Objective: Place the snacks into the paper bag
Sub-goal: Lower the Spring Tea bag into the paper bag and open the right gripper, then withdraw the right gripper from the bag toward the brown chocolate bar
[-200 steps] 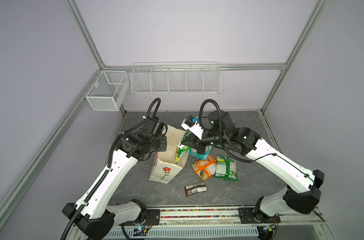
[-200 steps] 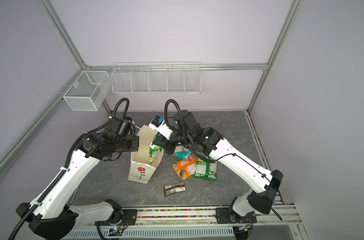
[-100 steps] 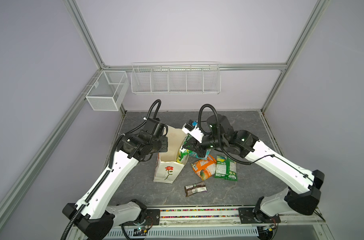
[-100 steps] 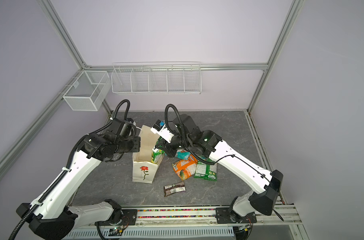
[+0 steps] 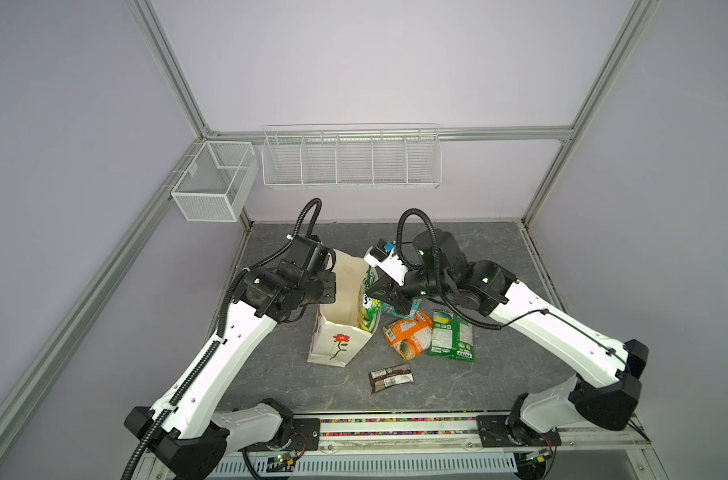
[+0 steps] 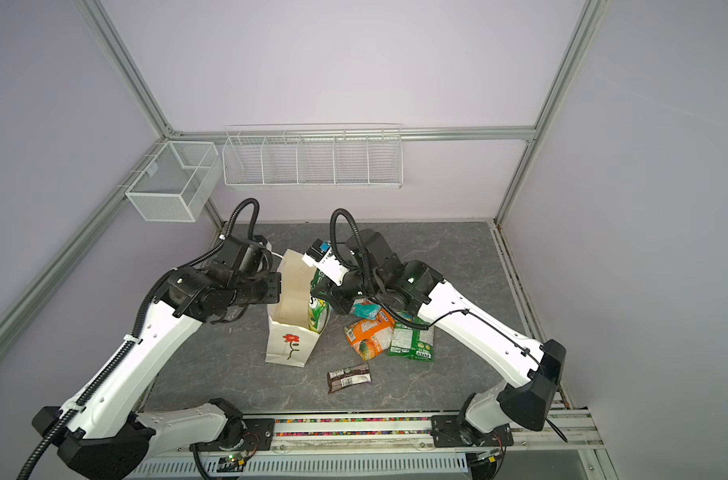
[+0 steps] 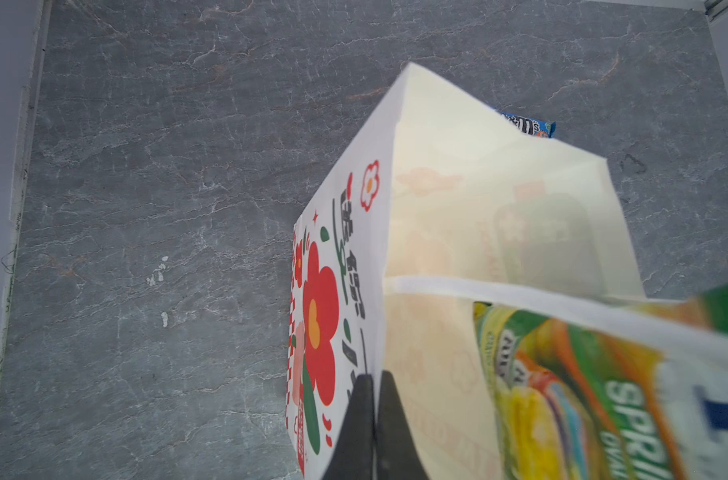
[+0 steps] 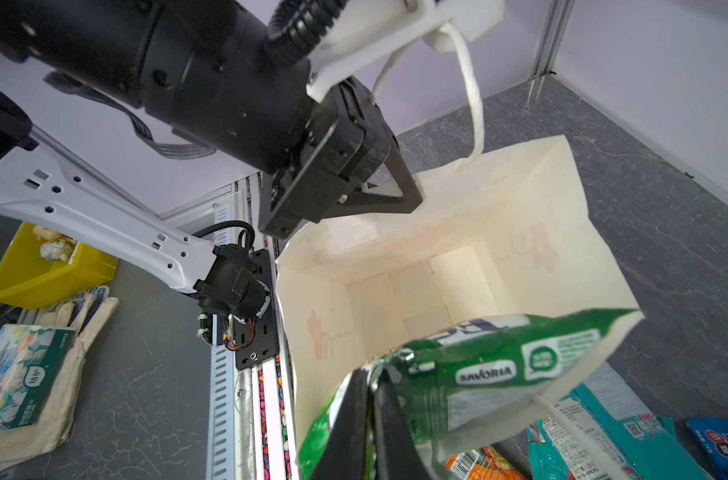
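The white paper bag (image 5: 337, 345) (image 6: 289, 345) with a red flower stands open at mid-table. My left gripper (image 7: 373, 378) (image 8: 408, 195) is shut on its rim wall. My right gripper (image 8: 370, 374) (image 5: 385, 293) is shut on the yellow-green packet (image 8: 478, 365) (image 7: 561, 395) (image 5: 368, 309), which hangs partly inside the bag's mouth along its right wall. To the right of the bag lie the teal bag (image 6: 366, 309), the orange bag (image 5: 408, 334), the green bag (image 5: 451, 336) and the dark-brown bar (image 5: 391, 377). Behind the bag a small blue M&M's pack (image 7: 528, 124) lies on the table.
Two white wire baskets (image 5: 351, 162) (image 5: 214, 183) hang on the back and left walls. A rail (image 5: 395, 424) runs along the table's front edge. Past it, outside the cell, are a yellow bin (image 8: 42, 270) and gloves (image 8: 63, 332).
My right gripper has come down and slightly right, lowering the yellow-green packet into the bag's mouth. The bag, held by the left gripper, now stands more upright.
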Robot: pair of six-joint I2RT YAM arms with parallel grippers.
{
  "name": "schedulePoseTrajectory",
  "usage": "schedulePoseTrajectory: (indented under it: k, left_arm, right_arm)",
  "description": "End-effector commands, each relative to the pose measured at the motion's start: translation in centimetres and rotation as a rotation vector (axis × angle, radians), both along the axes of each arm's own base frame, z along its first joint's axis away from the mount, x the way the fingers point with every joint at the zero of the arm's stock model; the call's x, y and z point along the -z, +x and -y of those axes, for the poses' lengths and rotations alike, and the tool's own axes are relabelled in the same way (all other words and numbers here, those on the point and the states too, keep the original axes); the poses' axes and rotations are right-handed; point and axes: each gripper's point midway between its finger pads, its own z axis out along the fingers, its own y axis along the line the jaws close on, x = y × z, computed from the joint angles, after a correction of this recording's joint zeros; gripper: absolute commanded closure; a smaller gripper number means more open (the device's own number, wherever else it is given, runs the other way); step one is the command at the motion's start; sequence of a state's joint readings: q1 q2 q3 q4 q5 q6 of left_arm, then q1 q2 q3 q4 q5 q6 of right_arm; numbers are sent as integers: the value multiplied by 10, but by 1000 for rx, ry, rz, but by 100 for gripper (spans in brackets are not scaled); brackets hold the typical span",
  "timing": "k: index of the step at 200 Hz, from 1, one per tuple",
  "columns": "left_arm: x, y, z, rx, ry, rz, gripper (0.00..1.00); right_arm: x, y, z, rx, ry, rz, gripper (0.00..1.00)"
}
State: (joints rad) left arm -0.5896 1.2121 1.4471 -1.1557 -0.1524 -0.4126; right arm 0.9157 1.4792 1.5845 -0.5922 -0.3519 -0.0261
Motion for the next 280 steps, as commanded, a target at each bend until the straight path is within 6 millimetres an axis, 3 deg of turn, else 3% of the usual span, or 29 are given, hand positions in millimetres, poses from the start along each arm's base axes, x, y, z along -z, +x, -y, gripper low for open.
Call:
schedulePoseTrajectory:
  k: [1, 33, 91, 153, 179, 280]
  left_arm:
    - [1, -5, -1, -7, -16, -10, 100]
    - [2, -5, -1, -8, -15, -7, 100]
    - [4, -5, -1, -18, -21, -5, 100]
    - [4, -7, -1, -30, -53, 9, 100]
    - [5, -8, 2, -32, -81, 10, 100]
    - [-4, -12, 11, -54, -228, 41, 100]
  right_arm:
    - [-23, -1, 4, 11, 69, 36, 82]
    - [-36, -7, 7, 8, 104, 23, 61]
    - [-65, -28, 23, 18, 185, -8, 45]
    - [-63, -43, 59, 125, 243, -76, 30]
    - [-50, -46, 76, 190, 244, -110, 28]
    - [31, -42, 135, 515, 123, -273, 21]
